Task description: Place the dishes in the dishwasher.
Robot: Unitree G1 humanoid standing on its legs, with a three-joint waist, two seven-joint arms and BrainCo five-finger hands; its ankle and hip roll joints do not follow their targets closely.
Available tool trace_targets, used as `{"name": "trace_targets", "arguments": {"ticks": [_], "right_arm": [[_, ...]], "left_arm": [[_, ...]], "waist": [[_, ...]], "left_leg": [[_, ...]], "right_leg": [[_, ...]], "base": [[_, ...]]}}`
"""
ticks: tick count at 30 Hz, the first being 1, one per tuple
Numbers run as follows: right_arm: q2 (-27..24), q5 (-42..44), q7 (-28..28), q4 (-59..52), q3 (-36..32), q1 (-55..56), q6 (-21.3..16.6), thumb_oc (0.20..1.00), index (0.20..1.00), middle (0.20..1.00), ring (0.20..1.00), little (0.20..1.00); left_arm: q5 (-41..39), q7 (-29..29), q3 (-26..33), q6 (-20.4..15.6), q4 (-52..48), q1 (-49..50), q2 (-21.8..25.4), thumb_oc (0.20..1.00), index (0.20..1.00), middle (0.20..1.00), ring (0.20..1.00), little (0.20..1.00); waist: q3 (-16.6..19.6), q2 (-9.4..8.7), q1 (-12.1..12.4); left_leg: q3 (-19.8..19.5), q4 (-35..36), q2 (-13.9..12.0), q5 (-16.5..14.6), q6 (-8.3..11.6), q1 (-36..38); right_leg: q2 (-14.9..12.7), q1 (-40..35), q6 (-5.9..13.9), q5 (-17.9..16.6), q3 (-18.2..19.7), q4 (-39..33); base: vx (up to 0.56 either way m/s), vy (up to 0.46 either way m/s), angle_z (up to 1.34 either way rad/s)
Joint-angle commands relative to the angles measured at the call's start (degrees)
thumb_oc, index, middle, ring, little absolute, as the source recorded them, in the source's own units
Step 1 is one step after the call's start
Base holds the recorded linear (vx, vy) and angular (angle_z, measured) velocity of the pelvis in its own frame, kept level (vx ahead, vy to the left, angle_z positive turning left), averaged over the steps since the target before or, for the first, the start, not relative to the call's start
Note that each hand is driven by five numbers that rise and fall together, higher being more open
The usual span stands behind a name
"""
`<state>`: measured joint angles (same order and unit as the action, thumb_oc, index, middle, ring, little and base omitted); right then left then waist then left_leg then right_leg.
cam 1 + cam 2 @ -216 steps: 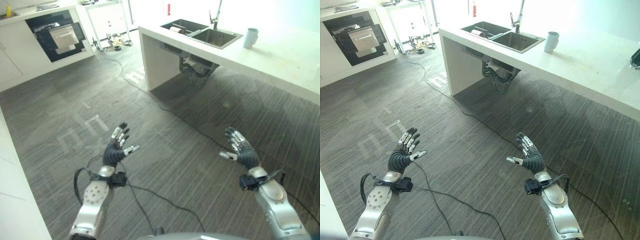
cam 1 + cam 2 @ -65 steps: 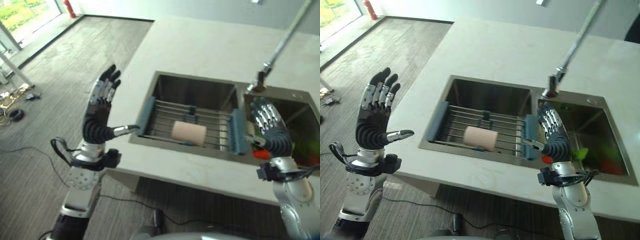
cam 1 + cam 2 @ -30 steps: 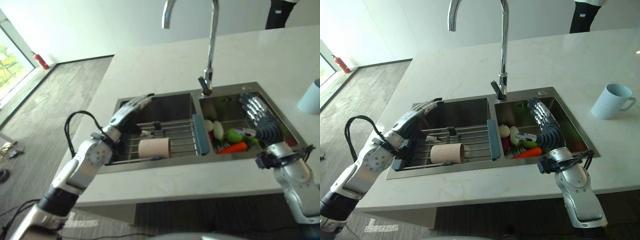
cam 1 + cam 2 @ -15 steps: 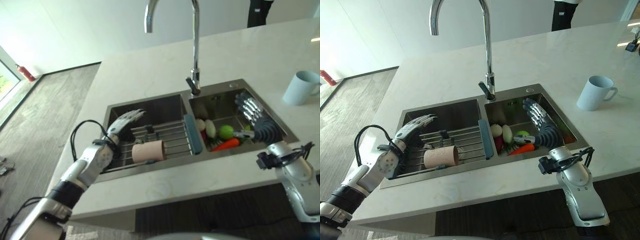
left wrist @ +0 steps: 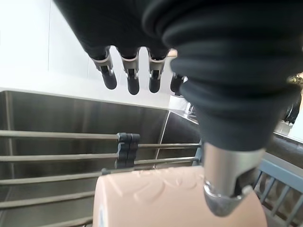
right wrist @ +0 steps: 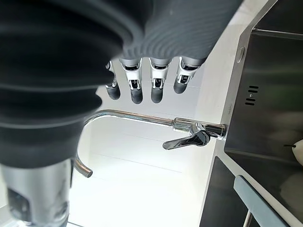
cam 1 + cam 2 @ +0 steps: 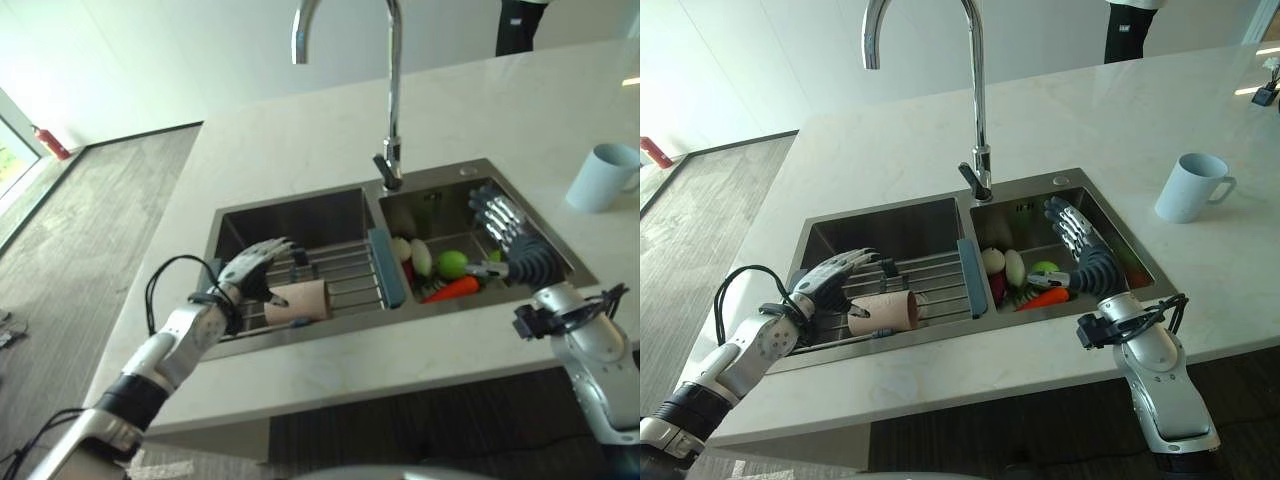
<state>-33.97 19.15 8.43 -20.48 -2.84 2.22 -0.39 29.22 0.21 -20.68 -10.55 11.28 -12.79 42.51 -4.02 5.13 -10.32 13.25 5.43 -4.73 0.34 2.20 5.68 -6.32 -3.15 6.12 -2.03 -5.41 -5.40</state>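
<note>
Carrot (image 7: 1049,298) and green fruit (image 7: 1044,268) in right basin

The steel double sink (image 7: 890,215) is open from above. In its left basin a wire drying rack with blue-grey end bars (image 7: 940,275) spans the width, with a pink cup lying on its side (image 7: 883,312) on it, so reaching below is blocked. The tall chrome gooseneck tap (image 7: 975,95) rises at the divider behind. Vegetables (image 7: 1025,275) crowd the right basin's floor.
</note>
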Motion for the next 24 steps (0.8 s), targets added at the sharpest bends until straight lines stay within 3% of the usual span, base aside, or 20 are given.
{"name": "trace_targets", "arguments": {"ticks": [1,24], "right_arm": [[-0.17,1.09,-0.35,0.26,-1.27,-5.11,-3.58,1.000,1.000,1.000,1.000,1.000],[-0.72,-3.29,-1.33,-0.29,-0.48,-5.03,-5.85,1.000,1.000,1.000,1.000,1.000]], "left_arm": [[2.32,0.09,2.55,-1.73,-1.18,-3.75,3.08,1.000,1.000,1.000,1.000,1.000],[10.61,8.22,1.77,-0.56,5.09,-3.64,2.95,1.000,1.000,1.000,1.000,1.000]], "waist": [[1.50,-2.83,0.41],[1.77,-3.78,0.29]], "left_leg": [[1.29,-0.43,-3.34,-4.88,1.14,3.56],[1.81,-0.43,-3.60,-4.80,1.22,3.63]], "right_leg": [[-3.12,-2.68,2.93,2.26,-0.78,0.40],[-3.02,-2.59,3.05,2.05,-0.47,0.40]], "base": [[0.00,0.000,0.00],[0.00,0.000,0.00]]}}
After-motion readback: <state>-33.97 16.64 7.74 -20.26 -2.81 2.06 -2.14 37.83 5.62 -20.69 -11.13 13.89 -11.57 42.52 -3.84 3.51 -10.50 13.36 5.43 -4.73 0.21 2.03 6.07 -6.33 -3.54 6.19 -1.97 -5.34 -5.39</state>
